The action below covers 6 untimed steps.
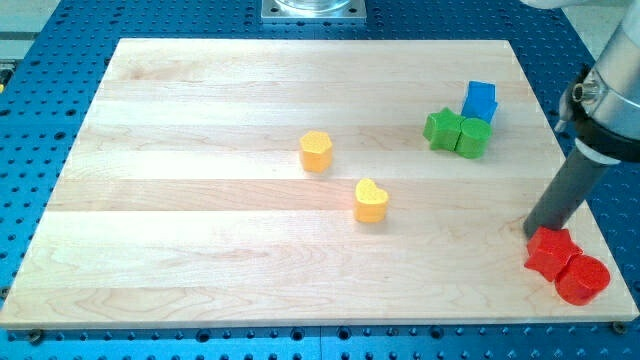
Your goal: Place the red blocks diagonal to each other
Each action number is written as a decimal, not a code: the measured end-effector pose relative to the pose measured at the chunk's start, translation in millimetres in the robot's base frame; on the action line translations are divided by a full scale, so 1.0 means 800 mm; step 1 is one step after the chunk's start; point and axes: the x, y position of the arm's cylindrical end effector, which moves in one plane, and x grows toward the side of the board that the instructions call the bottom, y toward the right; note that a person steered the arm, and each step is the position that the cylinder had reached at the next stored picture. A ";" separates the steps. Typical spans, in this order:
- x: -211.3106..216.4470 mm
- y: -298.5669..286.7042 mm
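Observation:
Two red blocks sit at the view's lower right corner of the wooden board (200,250). The red star block (551,252) lies up and left of the red round block (583,279), and the two touch. My tip (530,232) is at the end of the dark rod, right at the upper left edge of the red star, touching it or nearly so.
A green star block (442,128), a green round block (473,137) and a blue block (480,100) cluster at the upper right. A yellow block (316,151) and a yellow heart block (371,200) lie near the middle. The board's right edge is close to the red blocks.

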 end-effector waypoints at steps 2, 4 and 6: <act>0.000 -0.009; 0.074 -0.102; 0.092 -0.043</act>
